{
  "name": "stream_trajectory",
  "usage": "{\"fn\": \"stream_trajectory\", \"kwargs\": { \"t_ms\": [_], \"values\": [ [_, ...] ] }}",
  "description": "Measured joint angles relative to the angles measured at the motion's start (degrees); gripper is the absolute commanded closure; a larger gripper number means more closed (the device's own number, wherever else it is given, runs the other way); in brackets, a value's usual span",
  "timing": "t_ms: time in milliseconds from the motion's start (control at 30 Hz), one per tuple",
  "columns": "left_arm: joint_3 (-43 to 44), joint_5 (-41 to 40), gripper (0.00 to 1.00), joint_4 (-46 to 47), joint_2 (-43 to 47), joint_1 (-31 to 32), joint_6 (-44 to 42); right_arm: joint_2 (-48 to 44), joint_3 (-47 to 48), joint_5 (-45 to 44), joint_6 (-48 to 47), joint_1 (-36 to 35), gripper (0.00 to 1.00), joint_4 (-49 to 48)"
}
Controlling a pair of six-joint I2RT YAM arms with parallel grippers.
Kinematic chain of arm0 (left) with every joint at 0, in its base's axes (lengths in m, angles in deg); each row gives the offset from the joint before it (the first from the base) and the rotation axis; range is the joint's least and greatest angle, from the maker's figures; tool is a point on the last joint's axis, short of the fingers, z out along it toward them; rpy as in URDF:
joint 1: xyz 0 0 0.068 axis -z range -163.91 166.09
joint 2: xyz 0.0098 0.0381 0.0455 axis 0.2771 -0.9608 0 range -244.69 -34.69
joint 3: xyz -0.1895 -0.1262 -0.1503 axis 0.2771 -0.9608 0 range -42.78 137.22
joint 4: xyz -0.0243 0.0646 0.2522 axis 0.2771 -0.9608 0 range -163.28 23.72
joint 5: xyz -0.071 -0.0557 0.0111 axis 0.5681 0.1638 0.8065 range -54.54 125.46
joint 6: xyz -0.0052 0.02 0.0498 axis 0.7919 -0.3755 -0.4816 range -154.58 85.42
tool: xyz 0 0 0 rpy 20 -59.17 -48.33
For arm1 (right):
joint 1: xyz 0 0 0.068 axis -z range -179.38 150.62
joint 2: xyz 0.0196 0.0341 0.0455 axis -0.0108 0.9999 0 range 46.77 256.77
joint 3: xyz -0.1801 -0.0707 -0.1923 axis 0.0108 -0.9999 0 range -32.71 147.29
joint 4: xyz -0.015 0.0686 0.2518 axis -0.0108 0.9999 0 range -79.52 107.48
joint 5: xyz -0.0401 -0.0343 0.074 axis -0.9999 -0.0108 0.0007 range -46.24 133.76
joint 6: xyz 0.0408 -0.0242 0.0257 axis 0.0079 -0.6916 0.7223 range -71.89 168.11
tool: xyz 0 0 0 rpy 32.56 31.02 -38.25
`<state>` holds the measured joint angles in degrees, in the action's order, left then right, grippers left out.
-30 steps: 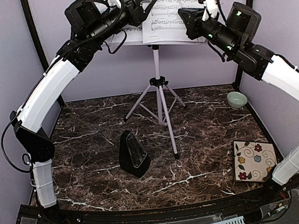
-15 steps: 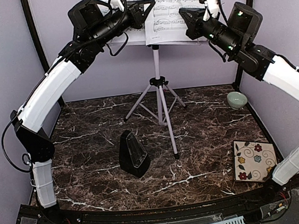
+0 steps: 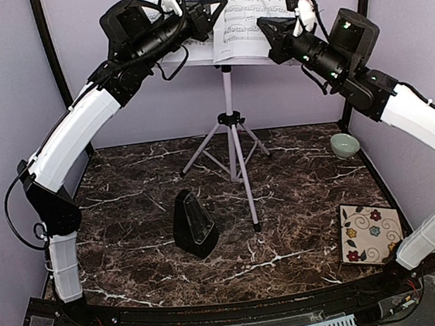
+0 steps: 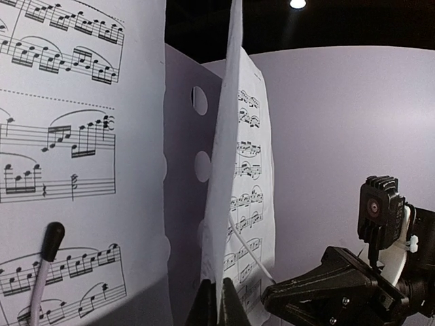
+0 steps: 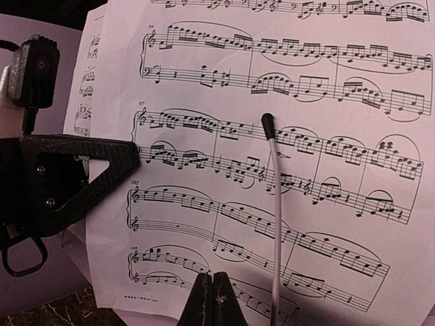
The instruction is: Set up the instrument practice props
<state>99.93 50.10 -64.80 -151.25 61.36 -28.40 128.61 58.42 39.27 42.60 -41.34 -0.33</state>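
Overhead, one white music stand (image 3: 229, 99) rises at 12 o'clock on the dark marble table (image 3: 128, 203). Its silver pole is upright, its long axis vertical, on three splayed legs. Two printed music sheets lean on its hole-dotted desk (image 4: 194, 136), both in portrait with the long side upright and the print facing the arms.

Farthest left is the left sheet (image 4: 75, 136), flat against the desk, with a thin black-tipped retainer wire (image 4: 45, 261) lying over it. The left gripper (image 4: 216, 302) is raised to the gap between the sheets. Its fingertips are clenched on the near edge of the right sheet (image 5: 285, 136), which the left wrist camera sees edge-on, running straight up from the pinch.

One small black pyramid metronome (image 3: 193, 224) stands at 8 o'clock from the table's middle, well apart from the tripod feet. It is upright, narrow end up.

A second retainer wire (image 5: 274, 217) runs from the right sheet's lower edge partway up the page. The right gripper (image 5: 212, 295) hovers before that sheet's lower edge at 6 o'clock, fingertips pressed together. The paper lies face-on behind them, not between them.

One pale green bowl (image 3: 345, 145) sits at 2 o'clock, and one floral tile (image 3: 371, 232) lies flat at 4 o'clock.
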Motion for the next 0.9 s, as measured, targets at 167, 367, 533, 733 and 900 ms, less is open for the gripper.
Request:
{"fn": "stream_trajectory", "kwargs": {
  "t_ms": [167, 367, 533, 733, 900],
  "values": [
    [0.46, 0.87, 1.00, 0.87, -1.18, 0.00, 0.09, -0.15, -0.92, 0.57, -0.04, 0.00, 1.00, -0.59],
    [0.50, 1.07, 1.00, 1.77, -1.95, 0.00, 0.26, -1.22, -2.99, 0.68, -0.26, 0.00, 0.99, -2.47],
    [0.52, 1.07, 1.00, 1.84, -1.95, 0.00, 0.22, -1.90, -3.34, 0.63, -0.61, -0.02, 0.72, -3.34],
    [0.57, 1.05, 1.00, 1.77, -1.95, 0.00, -0.11, -2.19, -2.12, -0.02, -0.68, -0.39, 0.59, -1.68],
    [0.57, 1.11, 1.00, 1.79, -1.95, 0.00, -0.61, -2.67, 1.40, -3.72, -0.26, -1.55, 0.59, 1.73]
  ]
}}
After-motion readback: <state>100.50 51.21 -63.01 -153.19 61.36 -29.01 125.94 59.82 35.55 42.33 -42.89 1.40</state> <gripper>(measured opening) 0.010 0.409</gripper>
